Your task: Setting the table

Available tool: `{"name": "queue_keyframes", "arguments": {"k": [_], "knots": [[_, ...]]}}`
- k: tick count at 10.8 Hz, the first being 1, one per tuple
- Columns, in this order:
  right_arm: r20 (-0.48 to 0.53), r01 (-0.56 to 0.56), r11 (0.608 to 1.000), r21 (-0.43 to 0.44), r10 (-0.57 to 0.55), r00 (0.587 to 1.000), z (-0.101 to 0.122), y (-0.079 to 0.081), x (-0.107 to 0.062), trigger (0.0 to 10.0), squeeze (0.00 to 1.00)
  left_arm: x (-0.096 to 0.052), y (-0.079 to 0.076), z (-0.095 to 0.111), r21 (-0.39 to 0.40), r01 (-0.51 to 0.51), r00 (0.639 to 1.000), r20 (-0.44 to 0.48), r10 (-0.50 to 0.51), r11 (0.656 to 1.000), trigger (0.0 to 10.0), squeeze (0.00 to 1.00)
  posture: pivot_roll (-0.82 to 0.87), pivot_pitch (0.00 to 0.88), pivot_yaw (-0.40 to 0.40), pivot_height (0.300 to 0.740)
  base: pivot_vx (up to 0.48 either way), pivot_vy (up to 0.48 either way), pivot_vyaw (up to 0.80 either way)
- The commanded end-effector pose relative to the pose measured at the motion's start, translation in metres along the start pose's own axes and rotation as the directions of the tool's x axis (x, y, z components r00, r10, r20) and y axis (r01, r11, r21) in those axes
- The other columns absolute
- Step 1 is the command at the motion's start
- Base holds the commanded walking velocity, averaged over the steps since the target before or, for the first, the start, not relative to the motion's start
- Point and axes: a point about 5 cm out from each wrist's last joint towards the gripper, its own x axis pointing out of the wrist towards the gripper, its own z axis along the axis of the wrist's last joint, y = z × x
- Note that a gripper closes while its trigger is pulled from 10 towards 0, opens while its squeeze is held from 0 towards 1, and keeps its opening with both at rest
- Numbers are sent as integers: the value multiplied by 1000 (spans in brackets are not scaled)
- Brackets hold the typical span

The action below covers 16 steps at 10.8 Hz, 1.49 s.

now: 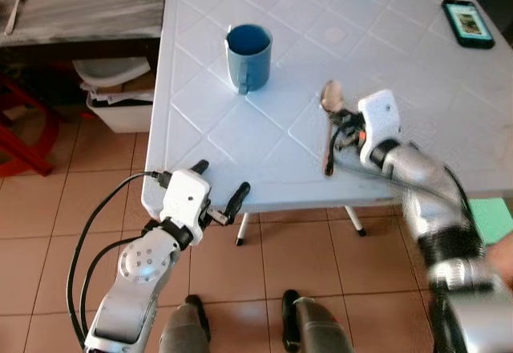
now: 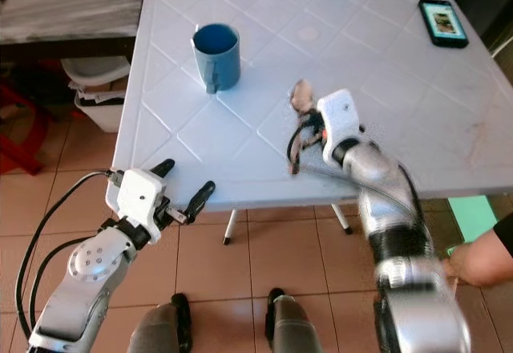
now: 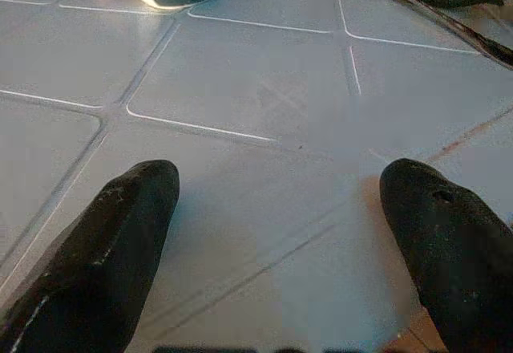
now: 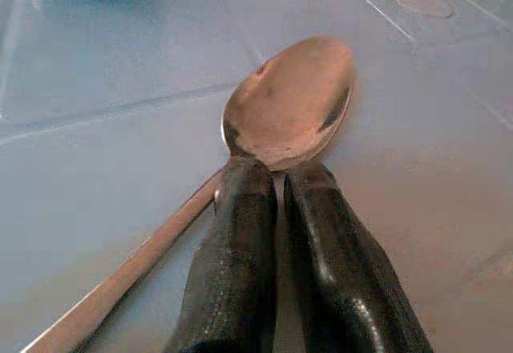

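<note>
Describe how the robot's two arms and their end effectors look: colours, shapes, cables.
Both arms are silver, jointed metal. The left end effector has a white boxy housing, two long black fingers, and black cables looping along the arm. The right end effector has a similar white housing, black fingers and an orange spot.

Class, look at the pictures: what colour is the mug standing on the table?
Blue ceramic mug, inside and out; clearest in the left eye view.

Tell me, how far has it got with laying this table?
Done: a blue mug stands on the white table. Under way: the right gripper is closed beside a spoon at the bowl's neck, low over the table. The left gripper waits open at the table's edge. No plate is set.
</note>
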Motion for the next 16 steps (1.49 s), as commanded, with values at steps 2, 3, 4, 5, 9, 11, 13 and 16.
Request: {"name": "queue_keyframes", "arguments": {"k": [2,3,4,5,9,11,13,16], "knots": [[62,12,1000,-14,-11,998,4,13,-12,10000,1000,-1,-2,-6,0,-1,1000,-27,1,1000,10000,0,-18,248,37,740,0,0,0],[86,46,999,2,-46,995,6,16,-17,10000,1000,-1,-2,-6,-2,-1,1000,-26,1,1000,10000,0,-19,248,37,740,0,0,0],[118,75,996,41,-80,990,13,21,-20,10000,1000,-1,-2,-6,0,-1,1000,-25,1,1000,10000,0,-20,247,38,740,0,0,0],[126,78,995,58,-85,988,14,22,-20,10000,1000,-1,-2,-6,0,-1,1000,-24,1,1000,10000,0,-20,247,38,740,0,0,0],[60,146,969,201,-161,985,14,19,-14,10000,1000,-2,-1,-6,2,10,1000,-23,-10,1000,10000,0,-19,247,39,740,0,0,0],[51,138,949,283,-159,986,24,31,0,10000,965,-2,-3,-6,2,21,1000,-19,-21,1000,10000,0,-19,252,42,740,0,0,0],[-4,154,918,366,-164,986,29,49,11,10000,0,-2,-4,-5,4,29,999,-16,-29,1000,10000,0,-17,252,38,740,0,0,0],[-112,189,892,410,-156,981,15,67,2,10000,0,-2,-5,-5,-3,38,999,-14,-38,999,10000,0,-20,253,30,740,0,0,0]]}}
